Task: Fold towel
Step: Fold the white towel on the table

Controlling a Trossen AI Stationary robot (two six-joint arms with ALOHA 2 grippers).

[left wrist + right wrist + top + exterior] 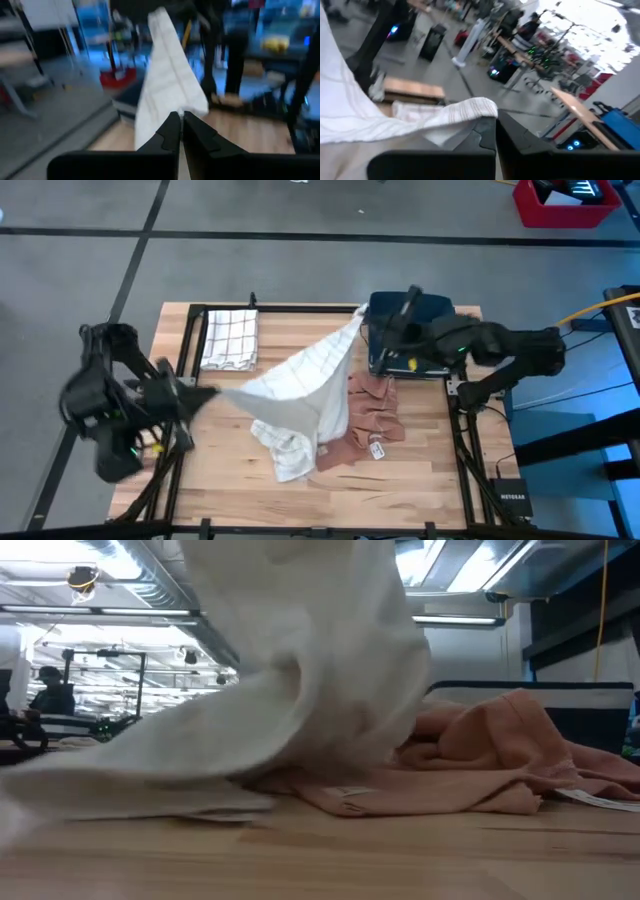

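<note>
left end effector (207,393): clamped on towel (300,380) corner | right end effector (366,320): clamped on opposite corner | towel: stretched above surface (420,470)

Light is even and rather soft over the wooden table (420,470), with only faint shadows. In the low view, bright ceiling lamps (70,550) give glare. The left wrist view is strongly blurred, and the white towel (300,690) near the low camera is out of focus.

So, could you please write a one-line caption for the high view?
Both pincers, left and right, shut on the white towel, stretching it above the wooden table.
</note>
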